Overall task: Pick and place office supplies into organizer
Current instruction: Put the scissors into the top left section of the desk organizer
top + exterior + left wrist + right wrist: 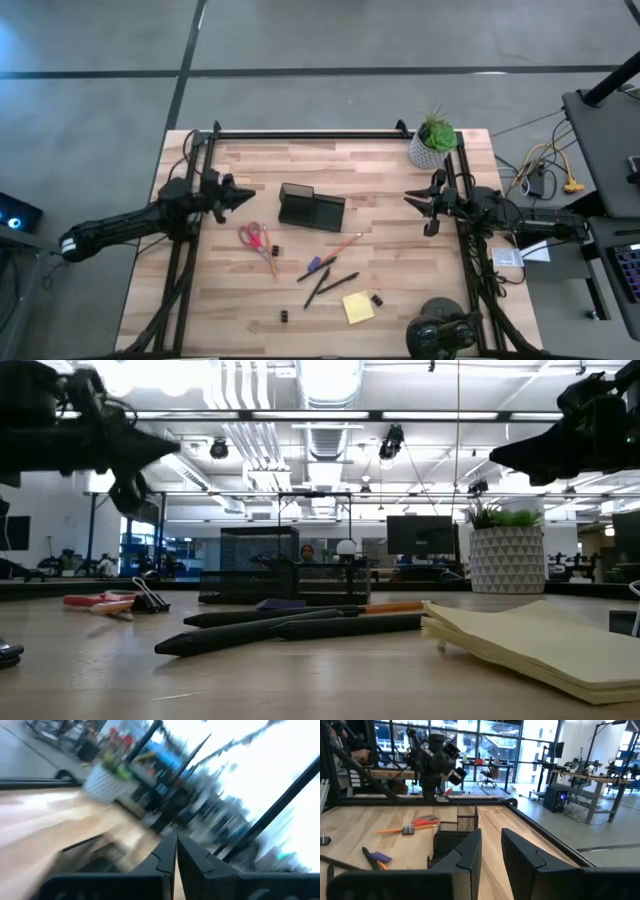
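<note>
The black organizer stands on the table's middle; it also shows in the right wrist view. In front of it lie red-handled scissors, an orange pencil, a purple eraser, dark pens, a yellow sticky-note pad and small black binder clips. My left gripper hangs in the air left of the organizer, shut and empty. My right gripper hangs in the air right of the organizer, open and empty.
A green plant in a white pot stands at the table's far right corner. A black frame rail runs along the far edge. Bare wood lies between each gripper and the organizer.
</note>
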`<state>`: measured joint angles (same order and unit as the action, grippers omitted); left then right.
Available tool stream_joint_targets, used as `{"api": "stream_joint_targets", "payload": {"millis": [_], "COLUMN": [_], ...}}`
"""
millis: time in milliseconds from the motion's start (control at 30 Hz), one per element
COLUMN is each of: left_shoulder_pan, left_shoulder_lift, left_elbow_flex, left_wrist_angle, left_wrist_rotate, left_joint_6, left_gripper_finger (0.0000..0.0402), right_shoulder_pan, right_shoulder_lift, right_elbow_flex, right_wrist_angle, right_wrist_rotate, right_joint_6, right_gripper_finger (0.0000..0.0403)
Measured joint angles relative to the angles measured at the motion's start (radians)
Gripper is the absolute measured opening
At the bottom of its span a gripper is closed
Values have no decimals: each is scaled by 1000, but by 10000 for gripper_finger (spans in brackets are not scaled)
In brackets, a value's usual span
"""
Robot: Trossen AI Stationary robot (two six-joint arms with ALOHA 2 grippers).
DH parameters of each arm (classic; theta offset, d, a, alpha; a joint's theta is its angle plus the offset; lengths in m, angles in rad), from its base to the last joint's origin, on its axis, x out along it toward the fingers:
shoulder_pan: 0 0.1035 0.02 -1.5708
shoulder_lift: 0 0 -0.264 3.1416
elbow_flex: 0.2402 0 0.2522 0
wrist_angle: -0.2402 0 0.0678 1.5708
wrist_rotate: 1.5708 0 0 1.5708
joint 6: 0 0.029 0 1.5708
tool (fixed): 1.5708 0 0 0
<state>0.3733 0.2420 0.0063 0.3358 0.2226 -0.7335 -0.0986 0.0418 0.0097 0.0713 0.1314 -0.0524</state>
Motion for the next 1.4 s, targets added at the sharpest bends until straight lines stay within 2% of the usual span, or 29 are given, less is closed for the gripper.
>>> {"api": "stream_joint_targets", "payload": {"millis": [67,133,233,333,433,567,700,767,900,967,1000,1133,1233,1300,1400], "left_shoulder_pan": [0,0,0,0,0,0,0,0,0,0,-1,1,5,7,9], "left_shoulder_lift": [-2,-3,-1,3,3,15,55,87,167,223,250,317,431,505,604], "left_elbow_flex": [0,0,0,0,3,25,88,144,268,338,376,559,703,780,849], "left_wrist_angle": [83,160,238,291,338,415,502,532,499,391,287,-386,-826,-1017,-1135], "left_wrist_rotate": [0,0,-36,-114,-148,-185,-291,-268,-113,-16,21,41,-16,-87,-125], "left_joint_6": [-143,-219,-194,-186,-168,-88,-44,-22,52,107,140,327,383,282,12], "left_gripper_finger": [0,0,0,0,0,0,0,0,0,0,0,0,0,0,0], "right_shoulder_pan": [0,0,0,0,-1,0,0,-1,0,0,0,0,0,0,0], "right_shoulder_lift": [1,1,0,0,0,0,2,11,41,64,77,132,173,198,231], "right_elbow_flex": [0,0,0,0,0,0,0,0,0,0,0,0,0,0,0], "right_wrist_angle": [24,66,141,216,280,325,348,366,381,381,381,380,381,380,380], "right_wrist_rotate": [0,0,4,57,129,143,197,240,278,323,346,370,369,369,367], "right_joint_6": [40,154,405,710,891,880,877,914,909,914,918,958,1025,1067,1135], "right_gripper_finger": [68,68,68,68,68,68,68,68,68,68,68,68,68,68,68]}}
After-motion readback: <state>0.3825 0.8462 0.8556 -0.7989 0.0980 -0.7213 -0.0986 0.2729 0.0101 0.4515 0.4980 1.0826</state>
